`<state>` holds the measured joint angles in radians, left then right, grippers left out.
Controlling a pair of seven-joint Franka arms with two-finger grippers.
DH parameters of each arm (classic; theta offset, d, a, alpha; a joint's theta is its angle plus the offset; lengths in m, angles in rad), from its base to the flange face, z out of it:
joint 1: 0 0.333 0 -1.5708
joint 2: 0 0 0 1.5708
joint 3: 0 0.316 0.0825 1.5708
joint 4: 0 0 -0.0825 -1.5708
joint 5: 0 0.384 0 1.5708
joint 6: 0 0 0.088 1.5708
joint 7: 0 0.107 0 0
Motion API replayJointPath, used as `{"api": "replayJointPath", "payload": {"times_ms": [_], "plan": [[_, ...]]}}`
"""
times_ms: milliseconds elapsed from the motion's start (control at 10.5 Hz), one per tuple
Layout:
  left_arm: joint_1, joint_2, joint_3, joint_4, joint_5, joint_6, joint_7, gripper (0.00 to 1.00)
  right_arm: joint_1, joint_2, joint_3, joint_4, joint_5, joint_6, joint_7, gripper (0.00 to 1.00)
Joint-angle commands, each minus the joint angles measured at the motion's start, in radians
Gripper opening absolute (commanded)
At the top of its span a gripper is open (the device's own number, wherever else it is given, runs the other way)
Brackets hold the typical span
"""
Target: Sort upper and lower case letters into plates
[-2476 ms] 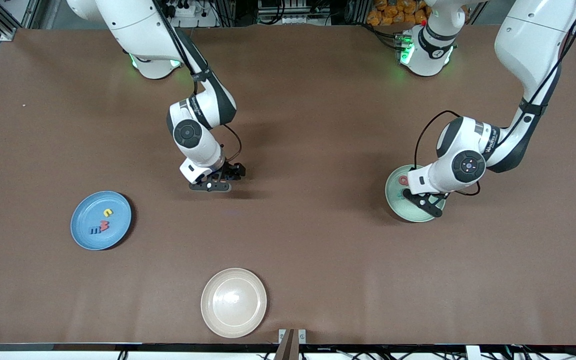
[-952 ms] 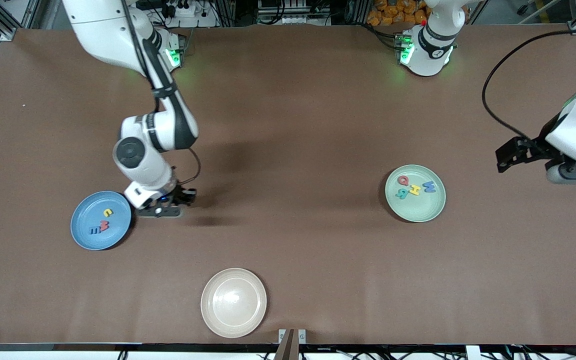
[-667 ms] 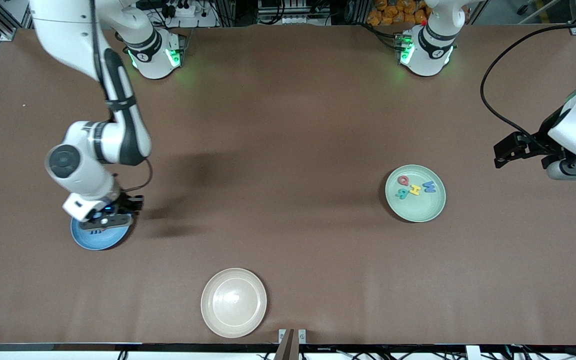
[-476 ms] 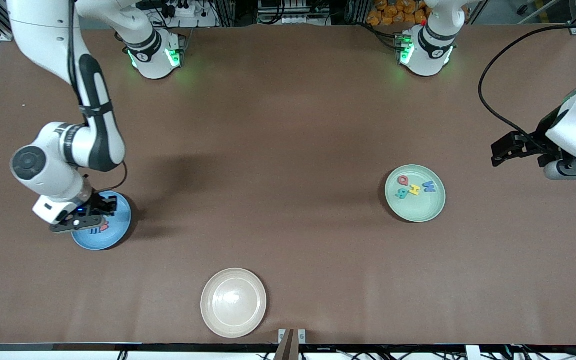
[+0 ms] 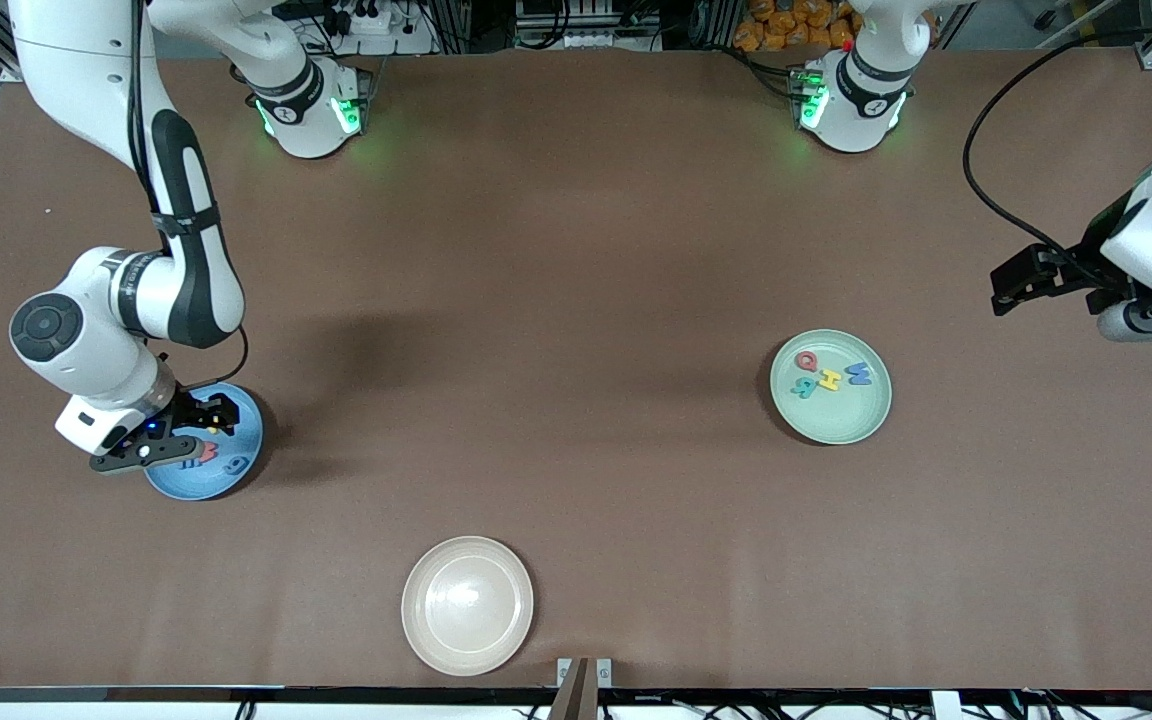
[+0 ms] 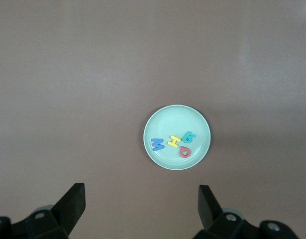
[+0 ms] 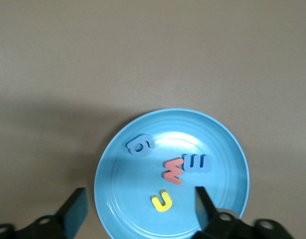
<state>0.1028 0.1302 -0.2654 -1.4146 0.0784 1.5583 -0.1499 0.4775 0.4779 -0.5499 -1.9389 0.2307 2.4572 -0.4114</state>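
Four letters [image 7: 165,172] per plate [image 7: 227,149], blue and mint [image 5: 851,425]

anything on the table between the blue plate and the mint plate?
Nothing: in the front view only bare brown table lies between the light blue plate and the mint plate. The cream plate sits nearer the camera, off that line.

The right hand [image 5: 204,428] hangs spread over the light blue plate [image 5: 246,440], four small letters [image 7: 175,169] lying just below it. The left hand [image 5: 1026,280] is up at its own end of the surface [image 5: 576,300], the mint plate [image 5: 836,425] below and apart. The cream plate [image 5: 467,605] sits between them, near the front camera's edge.
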Motion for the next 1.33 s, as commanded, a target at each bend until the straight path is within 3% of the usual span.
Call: {"api": "replayJointPath", "payload": {"times_ms": [0,190,286,476,571,857,1048,1238], "plan": [[-0.116,-0.072,0.125,-0.081,-0.043,0.003,0.003,1.00,0.007,-0.039,-0.002,0.043,0.070,-0.111,0.013,1.00],[-0.155,-0.106,0.158,-0.131,-0.043,0.020,0.003,1.00,0.010,-0.108,0.001,0.080,0.075,-0.266,0.037,1.00],[-0.161,-0.113,0.166,-0.139,-0.043,0.023,0.003,1.00,-0.019,-0.158,0.060,0.081,0.049,-0.303,0.080,1.00],[-0.161,-0.148,0.166,-0.194,-0.042,0.048,0.004,1.00,-0.281,-0.287,0.379,0.077,-0.217,-0.360,0.231,1.00],[-0.161,-0.177,0.166,-0.242,-0.043,0.074,0.006,1.00,-0.374,-0.351,0.498,0.078,-0.272,-0.430,0.312,1.00],[-0.160,-0.179,0.158,-0.247,-0.040,0.074,0.009,1.00,-0.396,-0.517,0.538,0.104,-0.272,-0.596,0.339,1.00],[-0.160,-0.172,0.152,-0.242,-0.039,0.074,0.009,1.00,-0.411,-0.527,0.536,0.266,-0.264,-0.729,0.327,1.00],[-0.163,-0.167,0.150,-0.235,-0.040,0.074,0.007,1.00,-0.413,-0.527,0.535,0.317,-0.258,-0.779,0.318,1.00]]}}
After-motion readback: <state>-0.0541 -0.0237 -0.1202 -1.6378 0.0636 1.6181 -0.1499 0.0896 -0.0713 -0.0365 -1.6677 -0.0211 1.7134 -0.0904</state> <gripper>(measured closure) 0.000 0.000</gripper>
